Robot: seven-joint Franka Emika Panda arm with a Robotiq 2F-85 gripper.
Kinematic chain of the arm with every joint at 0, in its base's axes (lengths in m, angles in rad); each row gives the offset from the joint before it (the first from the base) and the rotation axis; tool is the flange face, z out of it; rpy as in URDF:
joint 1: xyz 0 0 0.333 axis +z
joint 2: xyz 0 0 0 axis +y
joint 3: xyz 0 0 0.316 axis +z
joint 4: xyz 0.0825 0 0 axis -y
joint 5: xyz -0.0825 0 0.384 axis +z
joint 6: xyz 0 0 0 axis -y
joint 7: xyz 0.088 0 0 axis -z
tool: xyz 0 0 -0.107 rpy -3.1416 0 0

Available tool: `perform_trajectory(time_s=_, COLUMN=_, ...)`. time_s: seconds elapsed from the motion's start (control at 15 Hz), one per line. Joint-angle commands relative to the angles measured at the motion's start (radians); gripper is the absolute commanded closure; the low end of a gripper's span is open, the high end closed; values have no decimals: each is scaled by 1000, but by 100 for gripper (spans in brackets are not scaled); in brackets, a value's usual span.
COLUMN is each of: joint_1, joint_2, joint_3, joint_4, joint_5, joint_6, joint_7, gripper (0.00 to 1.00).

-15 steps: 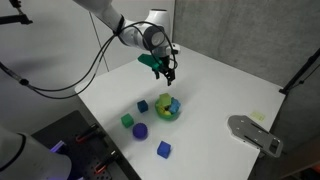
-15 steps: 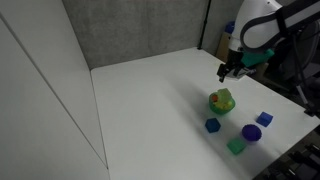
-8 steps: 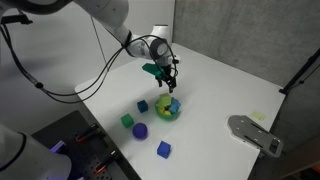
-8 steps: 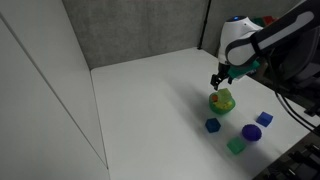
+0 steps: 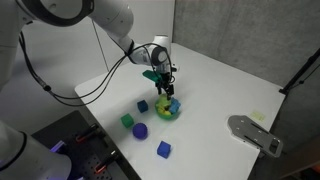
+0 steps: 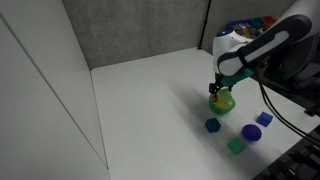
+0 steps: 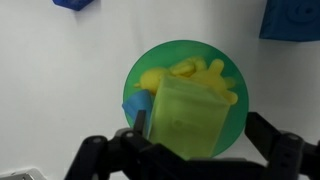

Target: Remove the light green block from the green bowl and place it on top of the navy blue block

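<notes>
We are lining up the pick: our gripper is hovering, fingers spread and empty, over the light green block lying in the green bowl. Next, likely: lowering, clamping it, carrying it onto the navy blue block.

The light green block sits inside the round green bowl. The small navy blue block lies flat near the bowl, not touching it.
</notes>
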Motion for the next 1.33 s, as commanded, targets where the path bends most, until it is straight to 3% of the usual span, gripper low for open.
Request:
perform_trajectory(time_s=0.0, joint_1=31, joint_2=18, joint_3=-24, joint_4=37, joint_5=-27, joint_6=-68, joint_7=60, gripper=0)
perform_trajectory(time_s=0.07, joint_1=34, joint_2=20, joint_3=-23, joint_4=39, joint_5=-26, joint_6=-78, joint_7=61, gripper=25)
perform_trajectory(time_s=0.13, joint_1=36, joint_2=20, joint_3=-23, joint_4=41, joint_5=-27, joint_6=-83, joint_7=61, gripper=27)
perform_trajectory(time_s=0.47, joint_1=38, joint_2=-6, joint_3=-13, joint_4=22, joint_5=-30, joint_6=-82, joint_7=39, gripper=66)
perform_trajectory(time_s=1.27, joint_1=29, joint_2=-194, joint_3=94, joint_4=-141, joint_5=-11, joint_6=-15, joint_7=-80, gripper=68)
